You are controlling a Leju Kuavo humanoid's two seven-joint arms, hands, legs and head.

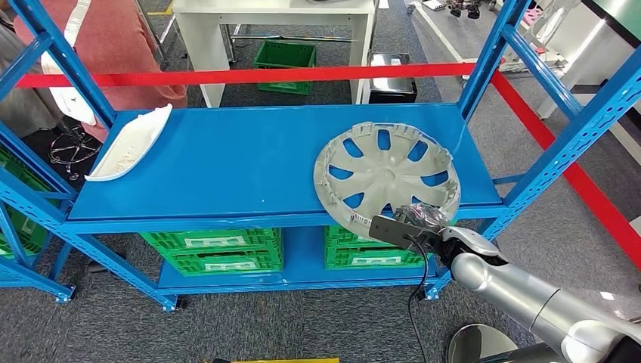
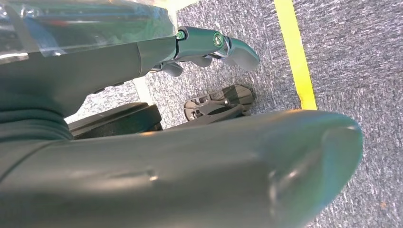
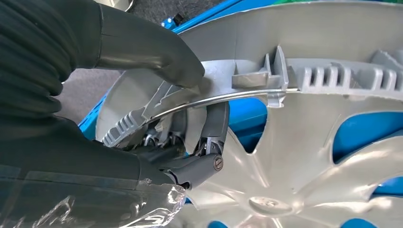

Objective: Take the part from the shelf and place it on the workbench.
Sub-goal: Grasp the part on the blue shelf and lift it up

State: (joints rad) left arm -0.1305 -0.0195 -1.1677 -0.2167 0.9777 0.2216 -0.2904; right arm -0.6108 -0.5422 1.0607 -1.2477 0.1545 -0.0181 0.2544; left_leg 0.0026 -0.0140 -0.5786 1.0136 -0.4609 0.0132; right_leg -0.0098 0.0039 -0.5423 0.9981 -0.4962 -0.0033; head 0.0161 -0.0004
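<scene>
Head view. One hubcap [image 1: 387, 175], grey and spoked, lies flat on the blue shelf [image 1: 242, 162], at the shelf's right end, its near edge overhanging the front lip slightly. One white part [image 1: 130, 142], long and curved, lies at the shelf's left end, its long axis running from 7 o'clock to 1 o'clock; it is well apart from the hubcap.

The right hand [image 1: 418, 219] meets the hubcap at the rim's 6 o'clock point. The disc therefore lies toward 12 o'clock from the hand, away from the robot. In the right wrist view the thumb [image 3: 157, 47] presses on one face of the rim while the fingers [image 3: 215, 124] hook around its edge: a pinch on the hubcap [image 3: 309, 137]. Being round, the hubcap has no long axis; the grip sits at one edge, so the disc would probably tilt when lifted.

The left hand [image 2: 209, 45] hangs over grey carpet; its fingers are spread and hold nothing. The right hand is the nearer one, already in contact.

Below the shelf stand two stacks of green crates [image 1: 215, 249]; another crate stands beyond, under one white table [image 1: 219, 30]. A person [image 1: 113, 57] stands at 10 o'clock.
</scene>
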